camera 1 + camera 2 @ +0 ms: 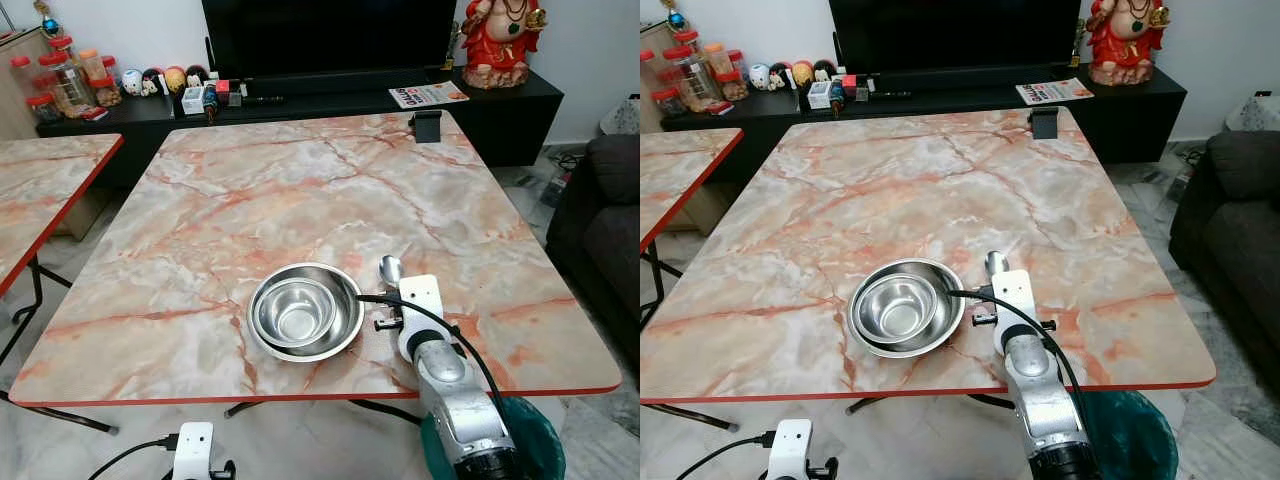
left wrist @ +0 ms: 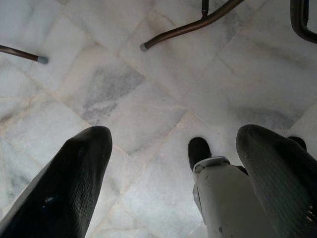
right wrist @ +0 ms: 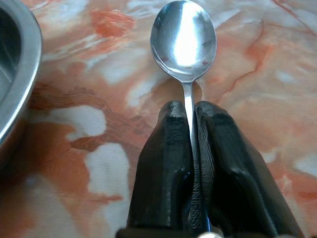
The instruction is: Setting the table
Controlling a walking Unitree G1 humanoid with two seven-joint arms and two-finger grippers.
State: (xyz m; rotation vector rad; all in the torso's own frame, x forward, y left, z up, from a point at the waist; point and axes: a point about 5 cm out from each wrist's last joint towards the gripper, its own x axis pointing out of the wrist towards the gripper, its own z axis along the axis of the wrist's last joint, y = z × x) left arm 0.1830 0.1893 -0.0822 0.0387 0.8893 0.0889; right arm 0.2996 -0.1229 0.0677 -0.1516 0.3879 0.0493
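My matt black fingers (image 3: 168, 163) pinch a glossy metal spoon (image 3: 184, 39); shiny steel bowls (image 1: 305, 310) sit on polished marble-look table (image 1: 250, 190).

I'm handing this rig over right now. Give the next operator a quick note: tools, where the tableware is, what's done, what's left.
Right tool: shut on the spoon, gripping its handle, bowl end pointing away from the robot, low over the marble table just right of the bowls.
Left tool: open, hanging idle below table height, over the floor.
Tableware: small steel bowl nested inside the large steel bowl, near the table's front edge.
Done: bowls placed; spoon brought to its spot beside them.
Left: likely lower the spoon onto the table right of the bowls, release, withdraw the right arm. Whether the spoon already touches the table can't be told.
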